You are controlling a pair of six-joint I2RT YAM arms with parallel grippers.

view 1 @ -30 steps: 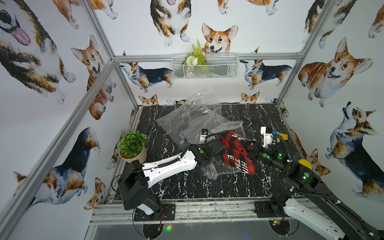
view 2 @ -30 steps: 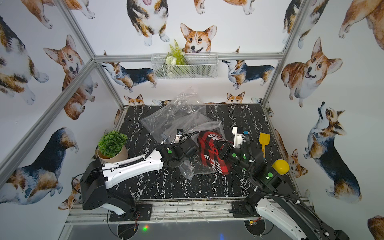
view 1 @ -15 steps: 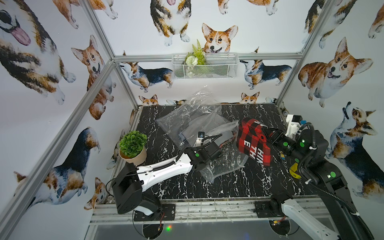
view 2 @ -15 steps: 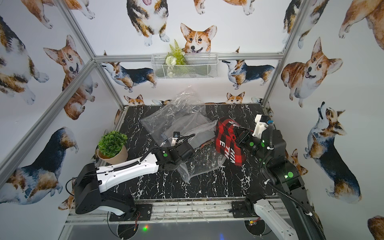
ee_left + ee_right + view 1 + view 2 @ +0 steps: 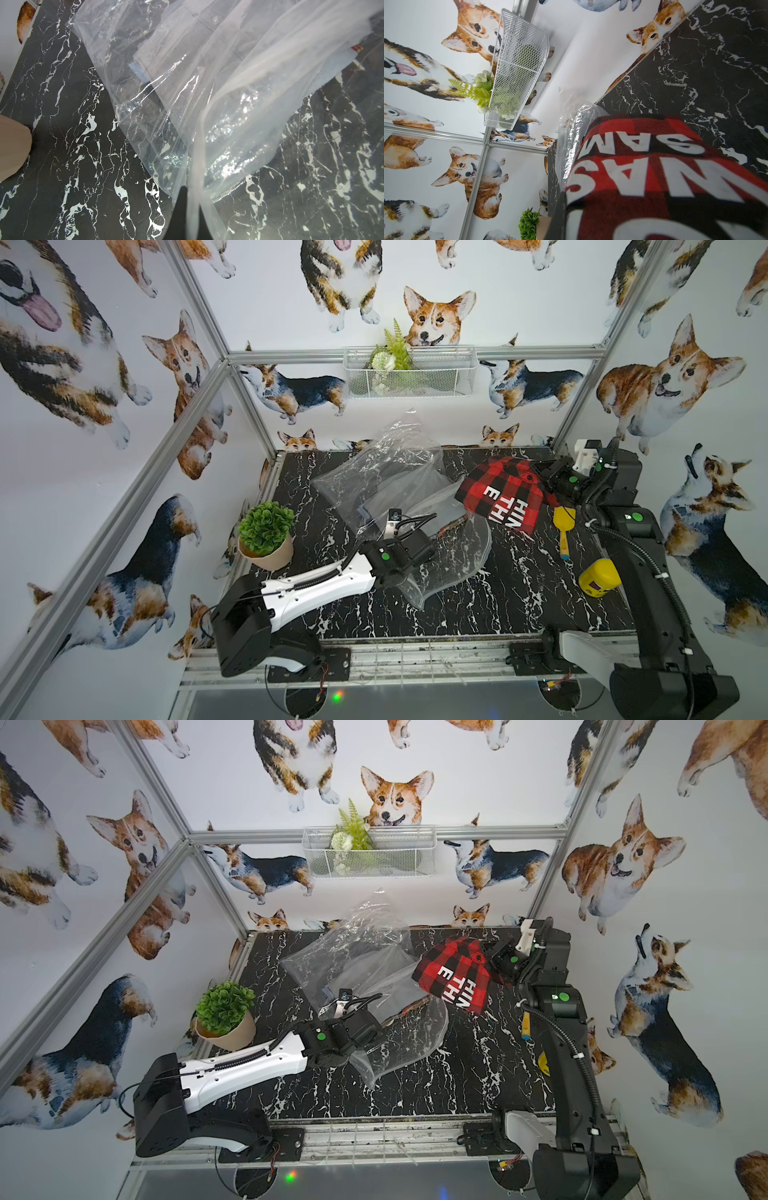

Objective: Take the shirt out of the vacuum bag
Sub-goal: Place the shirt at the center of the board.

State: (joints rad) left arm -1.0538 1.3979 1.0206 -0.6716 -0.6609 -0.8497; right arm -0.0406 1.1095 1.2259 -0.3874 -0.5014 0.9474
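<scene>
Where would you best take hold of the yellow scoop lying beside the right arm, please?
Grip the yellow scoop by its narrow handle, coming from straight above with jaws across it. It lies flat on the table, handle toward the front edge, and the blade looks too wide.

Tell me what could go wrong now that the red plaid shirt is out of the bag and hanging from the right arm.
The right fingers pinch the shirt near one edge only; it may slip and drop.
The shirt hangs close to the yellow scoop; lowering it there could shove that aside.
The left fingers hold the vacuum bag partly lifted with a grey garment inside; that might slide out.
</scene>
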